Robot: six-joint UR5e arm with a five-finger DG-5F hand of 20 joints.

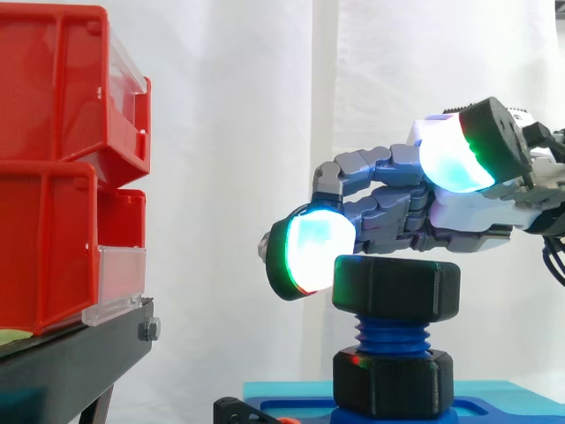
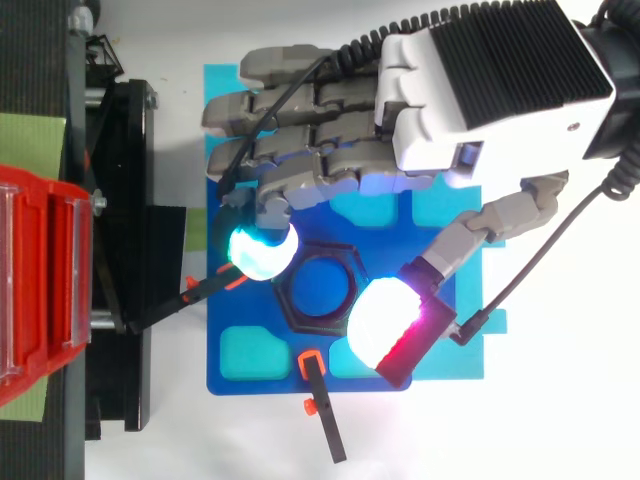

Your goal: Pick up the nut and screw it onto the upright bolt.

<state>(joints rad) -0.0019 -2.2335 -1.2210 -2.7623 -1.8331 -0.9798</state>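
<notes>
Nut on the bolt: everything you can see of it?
Black hexagonal nut, plastic-looking, sits level at the top of the upright blue threaded bolt, threads bare below it down to a black base collar. From above, blue shows through its round bore. The open hand hovers over it; whether a fingertip touches is unclear.

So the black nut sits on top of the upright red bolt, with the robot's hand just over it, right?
Not quite: the bolt is blue, not red, as the side view shows. The black nut does sit on top of it, with the hand just over it.
</notes>
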